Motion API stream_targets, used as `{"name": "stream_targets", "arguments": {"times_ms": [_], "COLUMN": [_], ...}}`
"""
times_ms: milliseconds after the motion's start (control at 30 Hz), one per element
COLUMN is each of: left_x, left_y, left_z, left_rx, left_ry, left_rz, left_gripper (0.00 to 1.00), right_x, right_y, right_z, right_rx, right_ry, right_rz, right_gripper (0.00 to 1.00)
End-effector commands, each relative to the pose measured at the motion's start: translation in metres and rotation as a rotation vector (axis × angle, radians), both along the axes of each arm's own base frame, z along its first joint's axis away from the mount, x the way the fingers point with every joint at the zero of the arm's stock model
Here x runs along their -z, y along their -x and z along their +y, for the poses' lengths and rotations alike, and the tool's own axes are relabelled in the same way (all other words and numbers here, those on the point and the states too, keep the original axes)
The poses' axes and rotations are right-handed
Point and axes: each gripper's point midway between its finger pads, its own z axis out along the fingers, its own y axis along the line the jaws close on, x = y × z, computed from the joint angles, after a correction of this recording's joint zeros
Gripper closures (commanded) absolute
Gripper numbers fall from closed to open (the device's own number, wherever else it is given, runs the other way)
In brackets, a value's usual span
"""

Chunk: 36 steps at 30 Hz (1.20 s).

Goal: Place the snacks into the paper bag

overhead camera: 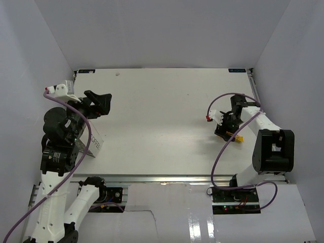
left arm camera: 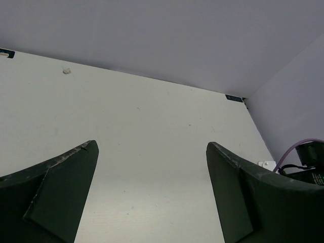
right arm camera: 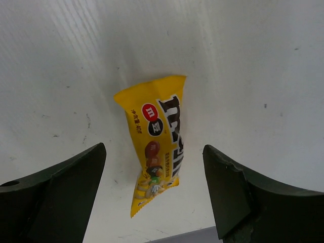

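Observation:
A yellow M&M's snack packet [right arm camera: 156, 142] lies flat on the white table, directly under my right gripper [right arm camera: 154, 152], whose jaws are wide open on either side of it without touching. In the top view only its yellow end [overhead camera: 238, 138] shows past the right gripper [overhead camera: 226, 131]. The paper bag [overhead camera: 94, 144], white with black "COFFEE" print, stands at the left, mostly hidden behind my left arm. My left gripper [overhead camera: 101, 104] is open and empty, held above the table beyond the bag; its view [left arm camera: 152, 162] shows mostly bare table and walls, with a bit of my right arm at the right edge.
White walls close in the table [overhead camera: 162, 101] on the left, back and right. A purple cable [overhead camera: 223, 152] loops by the right arm. A small white speck [overhead camera: 118, 74] lies near the far edge.

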Motion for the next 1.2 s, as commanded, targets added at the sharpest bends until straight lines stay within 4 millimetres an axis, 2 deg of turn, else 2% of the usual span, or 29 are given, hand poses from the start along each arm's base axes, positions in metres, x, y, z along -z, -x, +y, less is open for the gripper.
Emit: {"name": "stream_targets", "arguments": {"times_ms": [0, 133, 233, 267, 333, 467, 567, 633, 667, 767, 800, 833, 867, 933, 967, 1033, 1067, 1133, 1167], "left_x": [-0.032, -0.040, -0.054, -0.063, -0.071, -0.090, -0.104, -0.116, -0.119, -0.137, -0.140, -0.143, -0.151, -0.159, -0.161, -0.165, -0.168, -0.172, -0.174], "left_y": [0.013, 0.015, 0.018, 0.021, 0.023, 0.030, 0.033, 0.037, 0.035, 0.041, 0.040, 0.041, 0.046, 0.048, 0.051, 0.053, 0.056, 0.064, 0.067], "left_z": [-0.002, -0.003, -0.007, -0.009, -0.010, -0.010, -0.012, -0.014, -0.016, -0.019, -0.020, -0.021, -0.022, -0.023, -0.024, -0.024, -0.025, -0.026, -0.026], "left_rx": [0.023, 0.032, 0.055, 0.068, 0.073, 0.082, 0.095, 0.106, 0.117, 0.138, 0.143, 0.150, 0.163, 0.171, 0.178, 0.182, 0.188, 0.202, 0.204], "left_ry": [-0.004, 0.007, 0.015, 0.021, 0.023, 0.031, 0.035, 0.037, 0.037, 0.044, 0.048, 0.052, 0.060, 0.069, 0.079, 0.095, 0.103, 0.125, 0.133], "left_rz": [-0.102, -0.122, -0.154, -0.176, -0.192, -0.257, -0.293, -0.319, -0.322, -0.366, -0.371, -0.380, -0.402, -0.420, -0.425, -0.432, -0.440, -0.454, -0.459], "left_gripper": [0.02, 0.02, 0.02, 0.02, 0.02, 0.02, 0.02, 0.02, 0.02, 0.02, 0.02, 0.02, 0.02, 0.02, 0.02, 0.02, 0.02, 0.02, 0.02], "right_x": [0.015, 0.028, 0.031, 0.031, 0.029, 0.024, 0.014, -0.002, -0.012, -0.038, -0.052, -0.062, -0.083, -0.105, -0.124, -0.145, -0.161, -0.182, -0.182], "right_y": [0.011, -0.002, -0.003, -0.002, -0.001, 0.006, 0.012, 0.023, 0.031, 0.038, 0.047, 0.048, 0.055, 0.060, 0.066, 0.068, 0.079, 0.086, 0.100], "right_z": [-0.011, -0.013, -0.008, -0.005, -0.002, 0.010, 0.030, 0.058, 0.079, 0.117, 0.143, 0.159, 0.190, 0.222, 0.252, 0.287, 0.318, 0.352, 0.377], "right_rx": [-0.048, -0.030, -0.015, -0.010, -0.009, -0.006, -0.011, -0.045, -0.087, -0.162, -0.227, -0.256, -0.325, -0.372, -0.452, -0.518, -0.573, -0.643, -0.688], "right_ry": [0.065, 0.074, 0.051, 0.034, 0.015, -0.049, -0.151, -0.270, -0.345, -0.449, -0.513, -0.550, -0.619, -0.690, -0.739, -0.795, -0.829, -0.876, -0.887], "right_rz": [0.054, 0.015, 0.027, 0.030, 0.030, 0.050, 0.071, 0.097, 0.107, 0.104, 0.110, 0.104, 0.109, 0.125, 0.129, 0.122, 0.151, 0.144, 0.180], "right_gripper": [0.18, 0.24, 0.34, 0.40, 0.46, 0.65, 0.73, 0.75, 0.77, 0.80, 0.80, 0.80, 0.82, 0.85, 0.86, 0.87, 0.87, 0.88, 0.88]}}
